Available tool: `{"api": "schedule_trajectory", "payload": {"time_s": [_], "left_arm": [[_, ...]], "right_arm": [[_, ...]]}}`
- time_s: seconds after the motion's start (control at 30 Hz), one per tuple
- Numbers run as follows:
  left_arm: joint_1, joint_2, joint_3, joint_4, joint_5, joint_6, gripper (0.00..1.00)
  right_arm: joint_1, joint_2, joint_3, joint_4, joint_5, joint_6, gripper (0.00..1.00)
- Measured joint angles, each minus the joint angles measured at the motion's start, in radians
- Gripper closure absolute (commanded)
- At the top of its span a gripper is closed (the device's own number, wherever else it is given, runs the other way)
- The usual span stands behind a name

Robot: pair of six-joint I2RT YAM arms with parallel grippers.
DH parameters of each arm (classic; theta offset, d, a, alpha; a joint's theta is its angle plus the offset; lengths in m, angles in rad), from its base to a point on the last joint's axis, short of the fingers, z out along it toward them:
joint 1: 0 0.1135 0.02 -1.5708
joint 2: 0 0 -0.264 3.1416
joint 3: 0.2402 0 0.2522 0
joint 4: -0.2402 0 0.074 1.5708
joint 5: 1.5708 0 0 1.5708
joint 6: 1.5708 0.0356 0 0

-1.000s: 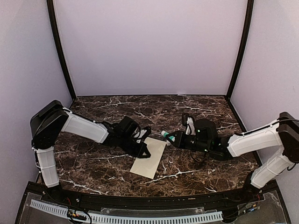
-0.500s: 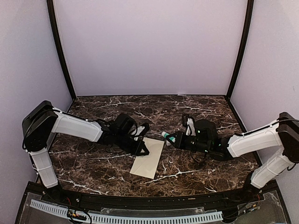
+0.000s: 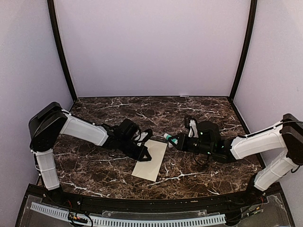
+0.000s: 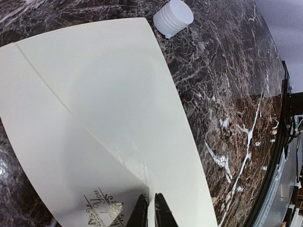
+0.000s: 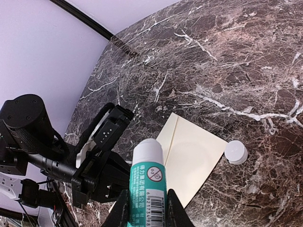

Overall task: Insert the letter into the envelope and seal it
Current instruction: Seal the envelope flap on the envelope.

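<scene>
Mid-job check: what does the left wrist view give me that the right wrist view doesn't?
Left wrist only: the emblem on the envelope, and the left gripper pressing on the envelope beside it. Right wrist only: the uncapped glue stick clamped in the right gripper, plus the left arm seen from outside. Both: the envelope and the white cap on the table.

One envelope (image 3: 152, 160), one glue stick (image 5: 147, 182), one white cap (image 5: 236, 152), one left gripper (image 4: 151, 210), one right gripper (image 5: 147, 208).
</scene>
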Motion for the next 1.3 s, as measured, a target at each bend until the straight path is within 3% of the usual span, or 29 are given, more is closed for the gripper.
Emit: {"api": "schedule_trajectory", "payload": {"time_s": [1.3], "left_arm": [[-0.001, 0.05, 0.039, 0.054, -0.021, -0.027, 0.94]], "right_arm": [[0.0, -0.014, 0.0, -0.018, 0.005, -0.001, 0.82]]}}
